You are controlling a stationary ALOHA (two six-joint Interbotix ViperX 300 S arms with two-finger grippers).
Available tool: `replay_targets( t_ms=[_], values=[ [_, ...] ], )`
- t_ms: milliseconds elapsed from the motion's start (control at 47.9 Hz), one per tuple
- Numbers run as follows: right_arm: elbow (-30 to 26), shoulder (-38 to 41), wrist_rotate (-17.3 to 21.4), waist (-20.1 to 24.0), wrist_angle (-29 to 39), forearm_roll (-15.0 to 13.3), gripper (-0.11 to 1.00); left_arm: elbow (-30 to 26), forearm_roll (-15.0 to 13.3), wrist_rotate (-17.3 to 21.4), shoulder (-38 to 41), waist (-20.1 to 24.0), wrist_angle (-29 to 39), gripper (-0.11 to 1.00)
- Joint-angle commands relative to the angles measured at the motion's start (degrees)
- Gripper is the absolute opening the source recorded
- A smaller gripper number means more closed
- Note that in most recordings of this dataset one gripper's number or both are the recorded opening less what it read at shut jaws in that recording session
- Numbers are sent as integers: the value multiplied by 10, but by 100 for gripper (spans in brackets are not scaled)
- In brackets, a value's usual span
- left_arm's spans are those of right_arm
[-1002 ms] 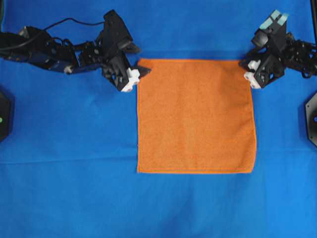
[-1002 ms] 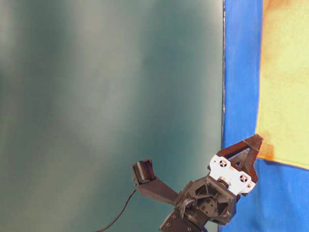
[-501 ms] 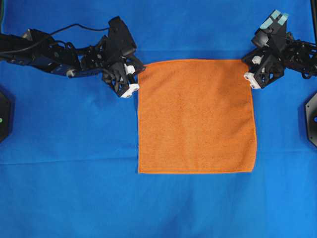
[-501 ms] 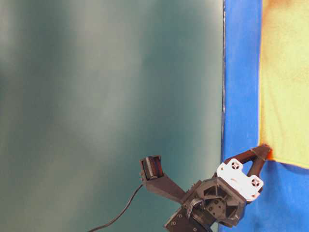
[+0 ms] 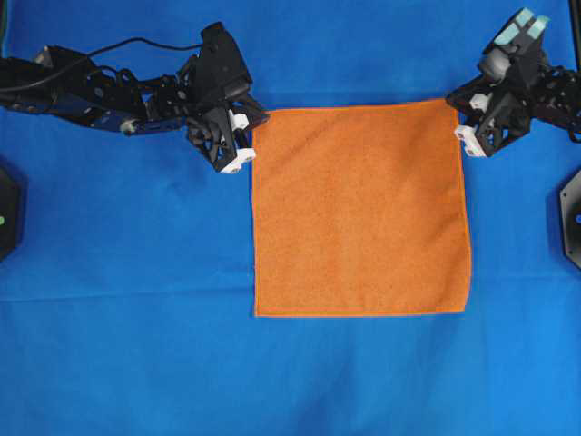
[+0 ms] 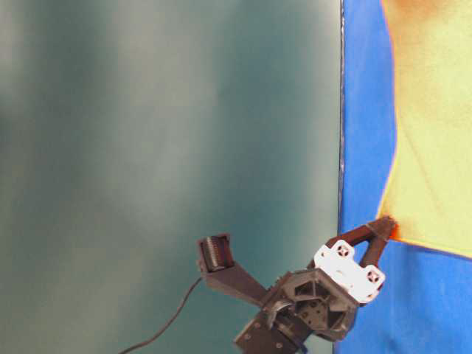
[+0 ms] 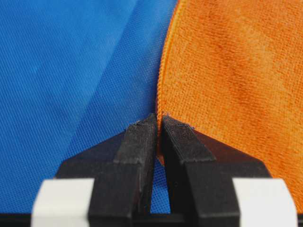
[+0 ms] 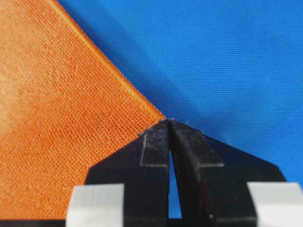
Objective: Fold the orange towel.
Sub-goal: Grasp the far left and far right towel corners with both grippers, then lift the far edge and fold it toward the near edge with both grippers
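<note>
The orange towel (image 5: 361,209) lies spread flat and square on the blue cloth (image 5: 136,318). My left gripper (image 5: 255,127) is shut on the towel's far left corner; the left wrist view shows the hem (image 7: 163,75) pinched between the black fingertips of the gripper (image 7: 159,118). My right gripper (image 5: 456,107) is shut on the far right corner, and in the right wrist view the towel's point (image 8: 57,118) ends at the closed tips of that gripper (image 8: 170,122). In the table-level view the left gripper (image 6: 387,223) draws the towel's (image 6: 435,147) corner up a little.
The blue cloth covers the whole table around the towel. Black arm bases stand at the left edge (image 5: 7,213) and the right edge (image 5: 572,213). A dark cable (image 5: 136,43) trails behind the left arm.
Both grippers went from open to shut on the towel's two far corners. The right one then moved slightly upward, and the far corners have drawn taut and risen a little.
</note>
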Motion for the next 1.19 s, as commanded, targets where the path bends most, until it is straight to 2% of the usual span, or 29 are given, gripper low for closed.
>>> replay_targets(
  t_ms=[0,230,376,522,773,1044,1169],
  values=[
    [4,-33,1,1,4,2,1,-10,2,7,-23,2,4,3],
    [15,-54,2,10,8,3,1,-8,2,9,-33,-1,19,3],
    [12,-76,3,37,26,13,1,-6,2,6,-62,-19,56,3],
    [12,-123,3,88,89,48,1,-4,2,6,-92,-52,93,3],
    [27,-203,3,215,168,126,1,-1,2,0,-99,-139,133,3],
    [30,-202,3,323,195,169,1,-8,2,-4,-89,-250,132,3],
    [28,-184,3,374,206,188,1,-14,1,-12,-79,-282,131,3]
  ],
)
